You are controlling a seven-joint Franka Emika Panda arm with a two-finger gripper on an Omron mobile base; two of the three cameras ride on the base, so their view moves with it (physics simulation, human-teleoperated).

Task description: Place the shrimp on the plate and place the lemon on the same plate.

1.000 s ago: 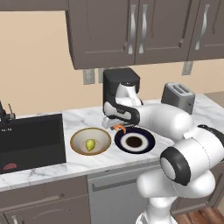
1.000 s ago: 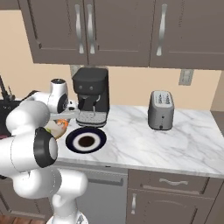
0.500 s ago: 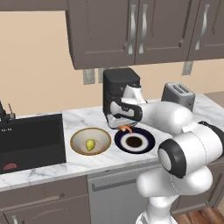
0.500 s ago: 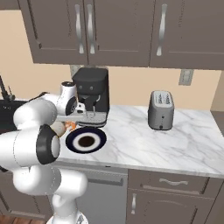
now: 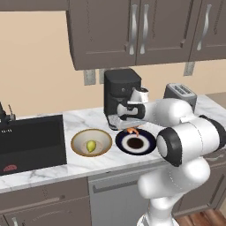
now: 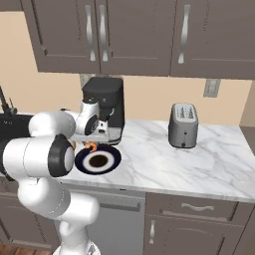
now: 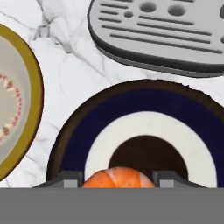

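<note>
The orange shrimp [image 5: 133, 130] hangs just above the plate's [image 5: 149, 145] back rim. The navy-rimmed plate sits near the counter's front edge. The yellow-green lemon [image 5: 91, 146] lies in the bowl [image 5: 77, 147] beside it.

On the marble counter [image 5: 84, 161], the round navy-rimmed plate [image 5: 135, 142] has the tan-rimmed cream bowl [image 5: 91, 142] just beside it at nine o'clock, the small oval lemon [image 5: 91, 146] inside. The black coffee machine [image 5: 121, 94] stands at twelve, the steel toaster [image 5: 180, 92] at two, the sink [image 5: 31, 140] far left.
</note>
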